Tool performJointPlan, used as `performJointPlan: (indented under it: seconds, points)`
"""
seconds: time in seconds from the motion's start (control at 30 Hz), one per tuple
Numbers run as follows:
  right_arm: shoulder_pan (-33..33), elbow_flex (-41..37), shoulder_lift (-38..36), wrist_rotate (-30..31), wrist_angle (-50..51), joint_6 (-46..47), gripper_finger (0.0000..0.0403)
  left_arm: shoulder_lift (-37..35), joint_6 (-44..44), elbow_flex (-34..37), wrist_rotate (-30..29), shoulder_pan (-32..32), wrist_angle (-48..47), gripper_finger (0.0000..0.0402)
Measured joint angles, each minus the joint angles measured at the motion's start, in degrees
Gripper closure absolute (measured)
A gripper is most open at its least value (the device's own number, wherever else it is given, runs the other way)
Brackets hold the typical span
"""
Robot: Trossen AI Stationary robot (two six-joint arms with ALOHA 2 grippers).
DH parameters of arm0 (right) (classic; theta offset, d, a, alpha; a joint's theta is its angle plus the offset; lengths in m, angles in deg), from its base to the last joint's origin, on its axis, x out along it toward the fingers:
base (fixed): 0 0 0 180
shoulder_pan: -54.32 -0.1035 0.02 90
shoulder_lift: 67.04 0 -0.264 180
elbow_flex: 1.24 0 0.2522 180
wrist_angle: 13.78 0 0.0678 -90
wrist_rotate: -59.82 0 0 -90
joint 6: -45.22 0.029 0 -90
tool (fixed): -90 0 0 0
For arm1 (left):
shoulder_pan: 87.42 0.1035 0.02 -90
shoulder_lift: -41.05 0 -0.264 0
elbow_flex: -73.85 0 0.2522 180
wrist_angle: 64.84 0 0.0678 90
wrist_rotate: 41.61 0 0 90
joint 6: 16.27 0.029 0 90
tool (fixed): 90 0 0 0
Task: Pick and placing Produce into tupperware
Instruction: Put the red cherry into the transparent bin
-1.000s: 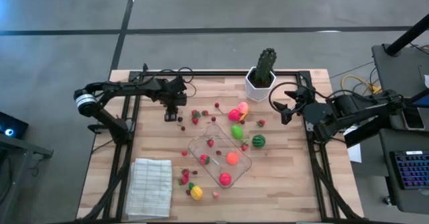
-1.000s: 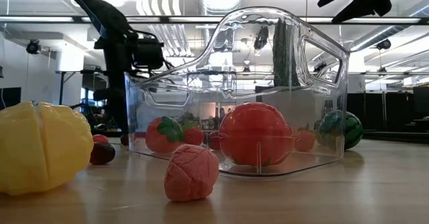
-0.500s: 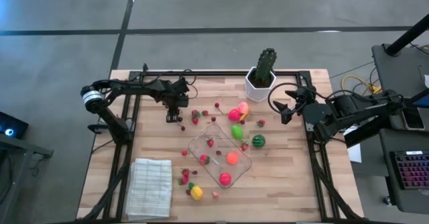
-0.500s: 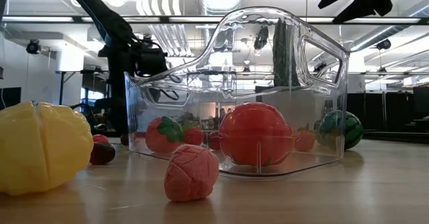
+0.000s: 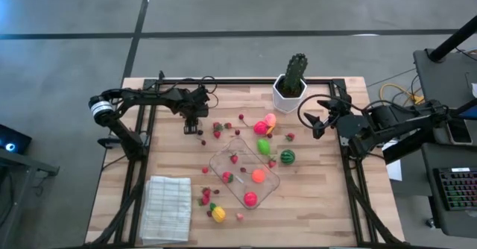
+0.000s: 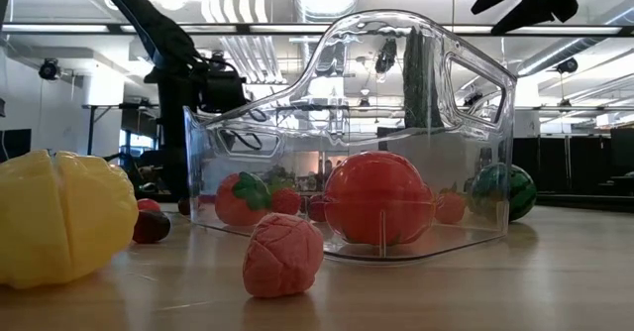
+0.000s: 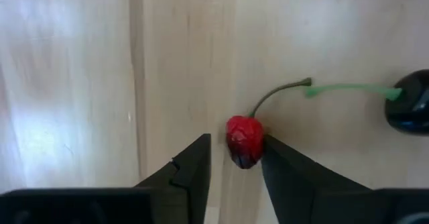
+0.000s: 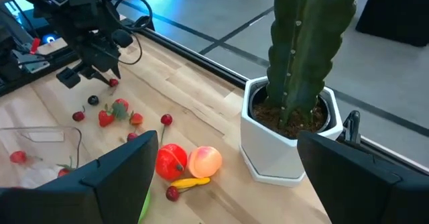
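Left gripper (image 7: 234,167) poised over a small red cherry (image 7: 244,140) on the pale wooden table (image 5: 328,197)
The clear rectangular plastic tupperware (image 5: 244,176) sits centre frame, open room around; right gripper (image 5: 319,121) waits spread at right; the cherry, upper left, between open fingers, looks light, hard, slippery: pinch its body, not its stem
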Motion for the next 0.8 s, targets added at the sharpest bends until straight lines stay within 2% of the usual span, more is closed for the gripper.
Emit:
performJointPlan:
  seconds: [0.37, 0.7, 0.8]
  points:
    - [0.00, 0.00, 0.00, -0.17, -0.01, 0.02, 0.0053, -0.11, -0.10, 0.00, 3.48, 0.07, 0.43, 0.0350]
    - [0.02, 0.00, 0.00, -0.39, -0.02, 0.22, 0.0053, -1.19, -0.39, -0.68, 7.97, -0.06, 0.29, 0.0357]
    - [0.02, 0.00, 0.00, -0.42, -0.02, 0.21, 0.0053, -2.77, -2.85, -1.93, 8.83, -0.17, -0.13, 0.0357]
